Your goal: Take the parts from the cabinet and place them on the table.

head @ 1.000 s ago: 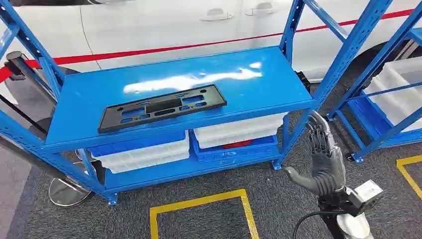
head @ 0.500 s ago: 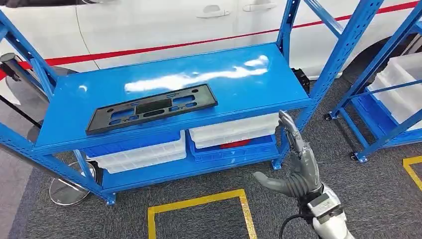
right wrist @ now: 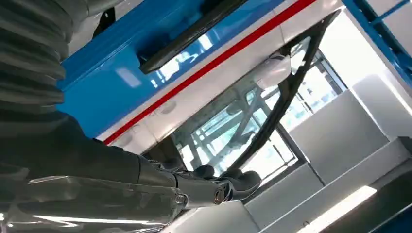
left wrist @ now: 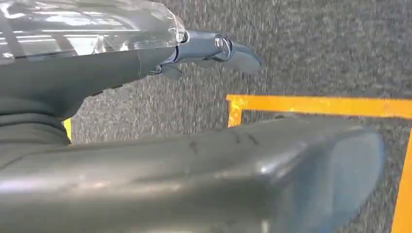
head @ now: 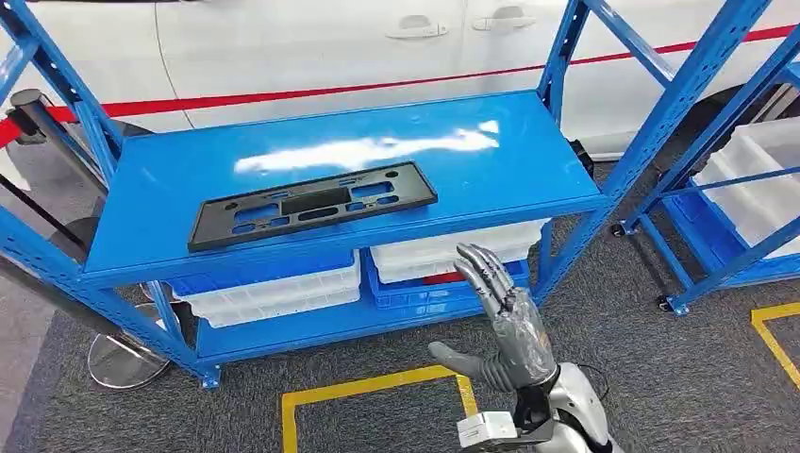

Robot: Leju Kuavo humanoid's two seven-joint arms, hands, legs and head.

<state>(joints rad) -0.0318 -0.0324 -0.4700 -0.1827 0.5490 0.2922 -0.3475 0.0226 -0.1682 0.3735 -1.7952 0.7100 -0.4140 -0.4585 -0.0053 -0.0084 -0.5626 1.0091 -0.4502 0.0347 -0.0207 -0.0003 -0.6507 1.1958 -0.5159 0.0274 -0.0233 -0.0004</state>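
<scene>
Movement is the news here: the right hand (head: 505, 326) has swung in from beside the right-hand upright of the blue shelving rack (head: 141, 245) and now stands raised in front of the lower shelf, just below the rack's front edge, fingers spread and thumb out to the side, holding nothing. A second ago it was well over by the corner post; now it sits nearer the middle, closer to the black plastic part (head: 311, 204), which lies flat and long on the rack's top shelf, near the front edge and untouched. The view itself has wobbled a little between moments, so some of that shift is likely the robot's own body settling rather than anything on the rack moving. From the right wrist camera the dark part and the blue shelf show beyond the hand's ribbed cover, so the palm looks roughly aimed that way. The left hand (left wrist: 209, 48) hangs low over grey carpet (head: 660, 377) with a yellow floor line (head: 377, 387); its fingers seem loosely extended and hold nothing. My read is that the reach for the part has begun but the grasp has not, and the hand must rise above the shelf edge first. White bins (head: 274, 288) sit on the lower shelf, and a white car (head: 311, 47) stands behind.
</scene>
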